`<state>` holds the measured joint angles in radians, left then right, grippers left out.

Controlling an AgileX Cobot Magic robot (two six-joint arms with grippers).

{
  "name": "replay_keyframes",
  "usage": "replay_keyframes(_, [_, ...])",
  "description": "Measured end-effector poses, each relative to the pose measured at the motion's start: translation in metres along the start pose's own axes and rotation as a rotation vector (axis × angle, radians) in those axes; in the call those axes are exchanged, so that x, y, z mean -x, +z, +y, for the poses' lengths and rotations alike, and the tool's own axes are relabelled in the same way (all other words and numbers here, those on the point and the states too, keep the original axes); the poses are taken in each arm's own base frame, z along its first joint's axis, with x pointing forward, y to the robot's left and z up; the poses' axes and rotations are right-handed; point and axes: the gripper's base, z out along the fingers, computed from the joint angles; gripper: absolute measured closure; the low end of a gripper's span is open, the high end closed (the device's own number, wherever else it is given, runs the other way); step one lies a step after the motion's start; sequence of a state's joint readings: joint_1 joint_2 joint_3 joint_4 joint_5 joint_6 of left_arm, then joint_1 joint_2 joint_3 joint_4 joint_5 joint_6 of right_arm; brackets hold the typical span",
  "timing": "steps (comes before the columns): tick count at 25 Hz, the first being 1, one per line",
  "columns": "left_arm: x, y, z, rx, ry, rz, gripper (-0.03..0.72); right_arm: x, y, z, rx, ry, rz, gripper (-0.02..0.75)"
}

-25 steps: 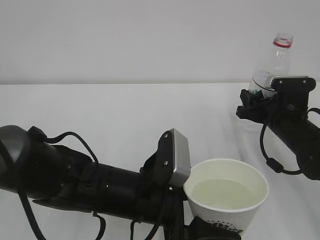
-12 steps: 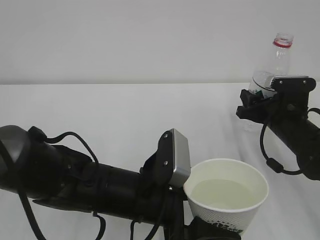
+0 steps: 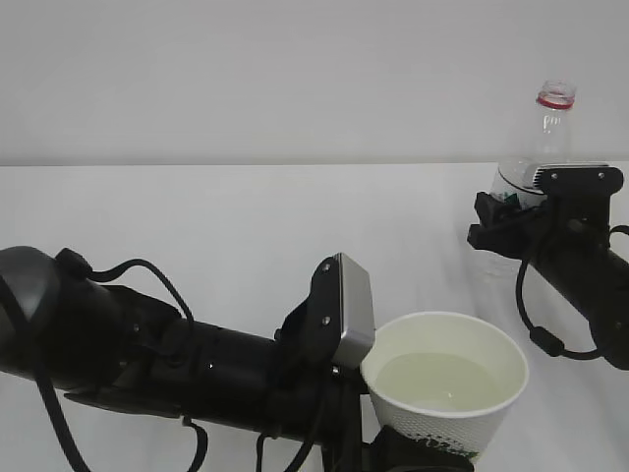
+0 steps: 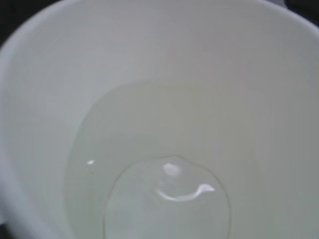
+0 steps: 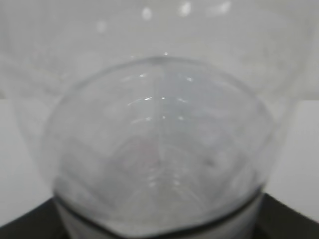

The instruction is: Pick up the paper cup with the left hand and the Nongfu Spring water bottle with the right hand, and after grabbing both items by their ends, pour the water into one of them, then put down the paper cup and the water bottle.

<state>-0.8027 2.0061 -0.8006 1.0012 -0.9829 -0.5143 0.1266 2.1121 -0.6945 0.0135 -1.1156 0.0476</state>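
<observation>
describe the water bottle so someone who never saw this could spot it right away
Look to the far right of the white table. The water bottle stands upright in the right arm's black jaws. Unlike the squat paper cup up front, it is tall, clear and red-ringed at the neck.

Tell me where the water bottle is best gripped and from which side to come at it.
Grip the Nongfu Spring water bottle low on its ribbed body, coming in level from the side, roughly where the right hand already has it. It stands about upright, its neck open and uncapped, so a low side grip probably keeps it steady. The narrow neck offers less surface.
</observation>
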Motion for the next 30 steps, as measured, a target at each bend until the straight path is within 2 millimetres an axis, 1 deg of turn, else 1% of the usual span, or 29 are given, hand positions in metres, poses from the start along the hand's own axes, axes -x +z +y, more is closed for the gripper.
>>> replay_keyframes(5, [0.0, 0.0, 0.0, 0.0, 0.0, 0.0, 0.188, 0.0, 0.0, 0.0, 0.0, 0.0, 0.0, 0.3])
replay_keyframes(12, [0.0, 0.0, 0.0, 0.0, 0.0, 0.0, 0.188, 0.0, 0.0, 0.0, 0.0, 0.0, 0.0, 0.2])
replay_keyframes(18, [0.0, 0.0, 0.0, 0.0, 0.0, 0.0, 0.188, 0.0014, 0.0, 0.0002, 0.002, -0.001, -0.015, 0.146])
replay_keyframes(30, [0.0, 0.0, 0.0, 0.0, 0.0, 0.0, 0.188, 0.0017, 0.0, 0.0002, 0.003, -0.001, -0.019, 0.135])
